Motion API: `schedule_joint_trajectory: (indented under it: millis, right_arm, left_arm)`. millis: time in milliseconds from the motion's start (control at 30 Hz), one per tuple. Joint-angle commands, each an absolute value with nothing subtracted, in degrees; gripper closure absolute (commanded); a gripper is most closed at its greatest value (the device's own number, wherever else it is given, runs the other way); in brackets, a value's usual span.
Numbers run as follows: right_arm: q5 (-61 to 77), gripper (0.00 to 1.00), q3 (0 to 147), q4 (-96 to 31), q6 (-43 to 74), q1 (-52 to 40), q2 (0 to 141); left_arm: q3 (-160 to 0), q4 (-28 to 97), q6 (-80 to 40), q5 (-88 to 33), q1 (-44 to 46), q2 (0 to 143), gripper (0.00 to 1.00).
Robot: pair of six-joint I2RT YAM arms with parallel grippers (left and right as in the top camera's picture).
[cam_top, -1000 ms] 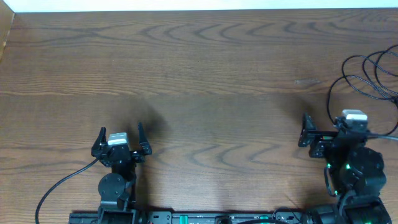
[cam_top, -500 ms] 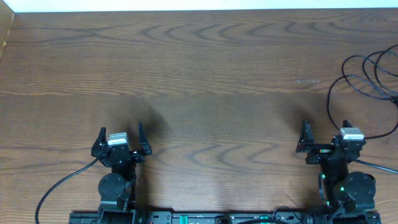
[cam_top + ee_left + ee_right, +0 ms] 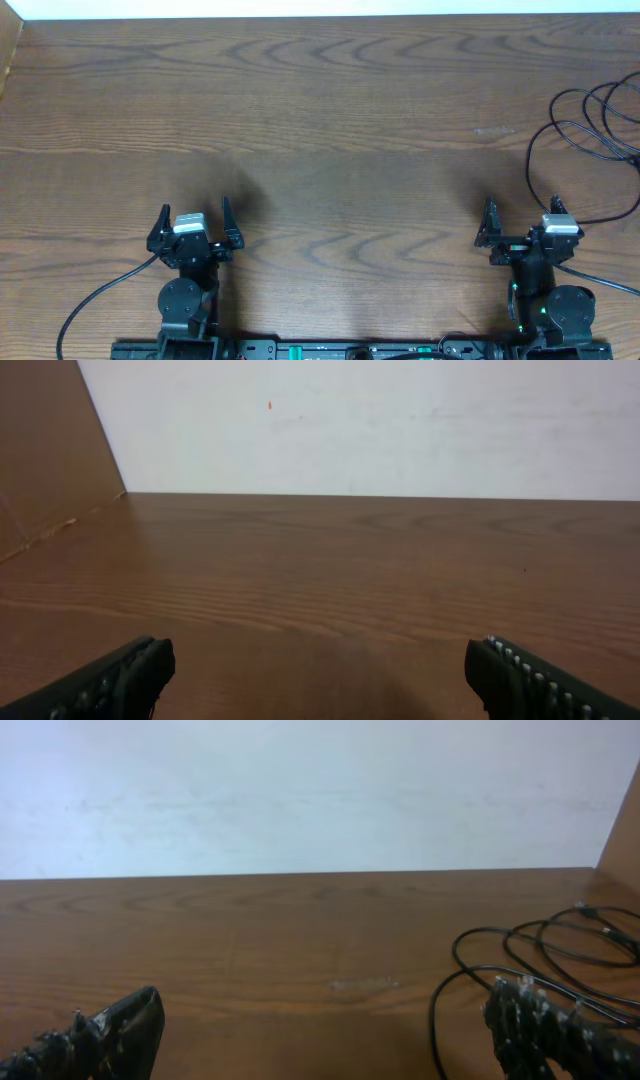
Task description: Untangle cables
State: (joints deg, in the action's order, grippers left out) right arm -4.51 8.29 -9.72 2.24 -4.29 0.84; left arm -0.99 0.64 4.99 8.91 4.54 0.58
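Note:
A thin black cable [image 3: 532, 148] lies in loose overlapping loops at the table's right edge and runs off frame. It also shows in the right wrist view [image 3: 455, 942], ahead and to the right of the fingers. No white cable is in view. My right gripper [image 3: 522, 213] is open and empty, just in front of the loops; in its own view [image 3: 325, 1015] a strand passes by the right finger. My left gripper [image 3: 193, 214] is open and empty over bare wood at the front left [image 3: 320, 660].
The wooden table [image 3: 320, 120] stretches to a white wall at the back. A raised wooden side panel [image 3: 50, 450] stands at the far left. A thicker black arm cable [image 3: 100, 295] curves off the left arm's gripper end.
My right arm has lowered a little and turned, staying in front of the cable loops. The left arm has not moved.

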Motion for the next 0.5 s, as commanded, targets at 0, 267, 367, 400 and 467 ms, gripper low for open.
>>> schedule_joint_trajectory:
  millis: [0,267,367,400,467]
  right_arm:
    - [-4.6,0.01,7.7,-9.5,1.1,-4.1,0.3]
    - [-4.1,0.01,4.5,-6.6,1.1,-4.1,0.3]
    - [-3.7,0.01,2.8,-6.2,1.2,-4.1,0.3]
    - [-3.7,0.01,2.5,-6.1,1.2,-4.1,0.3]
    - [-3.7,0.01,1.8,-6.2,1.2,-4.1,0.3]
  left_arm:
    - [-0.2,3.4,6.0,9.6,4.2,0.2,0.02]
    - [-0.2,3.4,6.0,9.6,4.2,0.2,0.02]
    - [-0.2,3.4,6.0,9.6,4.2,0.2,0.02]
    - [-0.2,3.4,6.0,9.6,4.2,0.2,0.02]
    - [-0.2,3.4,6.0,9.6,4.2,0.2,0.02]
